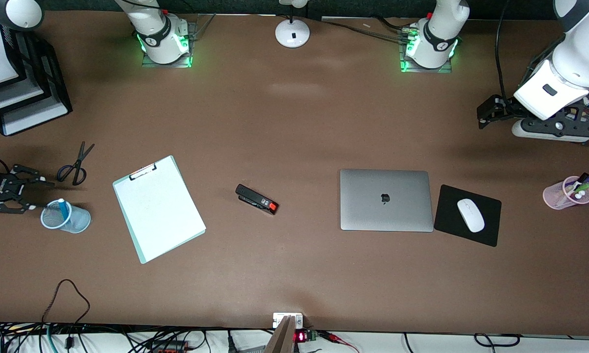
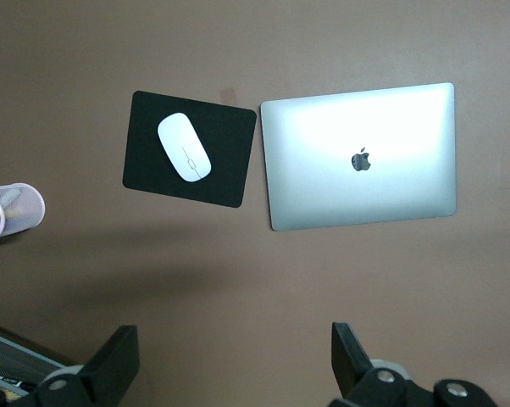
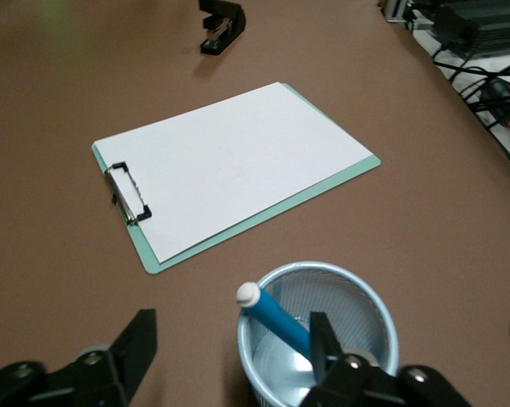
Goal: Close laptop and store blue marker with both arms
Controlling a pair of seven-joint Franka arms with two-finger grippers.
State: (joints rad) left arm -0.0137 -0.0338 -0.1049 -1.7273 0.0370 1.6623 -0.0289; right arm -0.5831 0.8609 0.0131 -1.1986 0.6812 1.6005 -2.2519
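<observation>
The laptop (image 1: 385, 200) lies closed on the table with its silver lid and dark apple logo up; it also shows in the left wrist view (image 2: 361, 157). The blue marker (image 1: 62, 208) stands white end up in a blue mesh cup (image 1: 79, 223) at the right arm's end of the table. In the right wrist view the blue marker (image 3: 276, 318) leans inside the cup (image 3: 323, 267). My right gripper (image 1: 38, 196) is open and empty beside the cup, and shows in its own view (image 3: 232, 343). My left gripper (image 1: 481, 115) is open and empty, up over the left arm's end, also in its own view (image 2: 232, 365).
A black mouse pad (image 1: 488, 230) with a white mouse (image 1: 470, 214) lies beside the laptop. A pink cup of pens (image 1: 566, 193) is at the left arm's end. A clipboard (image 1: 158, 208), stapler (image 1: 257, 198), scissors (image 1: 76, 164) and paper trays (image 1: 20, 93) are toward the right arm's end.
</observation>
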